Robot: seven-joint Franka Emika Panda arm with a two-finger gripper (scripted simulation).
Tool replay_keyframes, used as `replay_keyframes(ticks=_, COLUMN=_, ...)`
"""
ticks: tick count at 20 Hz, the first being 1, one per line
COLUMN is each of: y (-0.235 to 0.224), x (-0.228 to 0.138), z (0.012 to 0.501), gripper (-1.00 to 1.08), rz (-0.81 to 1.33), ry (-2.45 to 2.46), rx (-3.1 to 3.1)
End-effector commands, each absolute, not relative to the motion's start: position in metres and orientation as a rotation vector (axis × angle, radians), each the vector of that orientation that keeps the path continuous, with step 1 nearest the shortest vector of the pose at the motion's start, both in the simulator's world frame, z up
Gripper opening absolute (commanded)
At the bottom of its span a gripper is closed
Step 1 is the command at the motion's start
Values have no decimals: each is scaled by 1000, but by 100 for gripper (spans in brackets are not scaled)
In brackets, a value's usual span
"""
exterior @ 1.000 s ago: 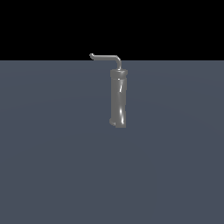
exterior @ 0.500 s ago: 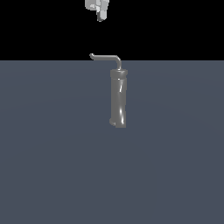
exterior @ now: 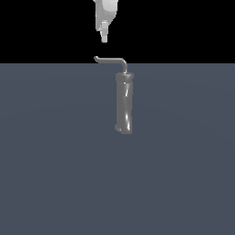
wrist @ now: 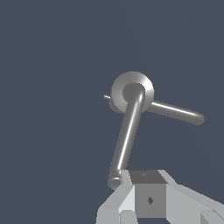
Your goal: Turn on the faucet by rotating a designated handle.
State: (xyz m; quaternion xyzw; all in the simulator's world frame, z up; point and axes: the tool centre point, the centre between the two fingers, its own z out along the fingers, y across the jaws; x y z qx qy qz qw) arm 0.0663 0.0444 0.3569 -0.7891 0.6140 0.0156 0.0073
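The faucet (exterior: 124, 103) is a tall glossy grey column standing upright on the dark floor. The handle (exterior: 111, 59) is a thin bent rod at its top, reaching toward the exterior view's left and ending in a small hooked tip (exterior: 96, 58). My gripper (exterior: 104, 37) hangs just above that tip, apart from it, with its fingers together and nothing between them. In the wrist view I look down on the column's top (wrist: 132, 89). The handle (wrist: 127, 135) runs from there to right beside my gripper (wrist: 148, 183).
A second, shorter rod (wrist: 175, 112) sticks out sideways from below the column's top in the wrist view. The flat dark grey-blue floor (exterior: 55, 160) lies all around the faucet.
My gripper has come down from above. It was out of view a second ago, showed only at the top edge half a second ago, and now hangs close above the handle's tip.
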Motion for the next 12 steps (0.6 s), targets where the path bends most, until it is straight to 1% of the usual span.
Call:
replay_keyframes(ticks=1, y=48, x=79, z=345, gripper=-100, rz=40, ry=1998, rx=-2409)
replay_keyframes(ticks=6, y=55, x=98, z=324, gripper=-100, rz=23, ry=2117, rx=-2313)
replay_keyframes(ticks=12, y=60, x=112, z=307, gripper=-100, rz=7, ry=2204, rx=-2236)
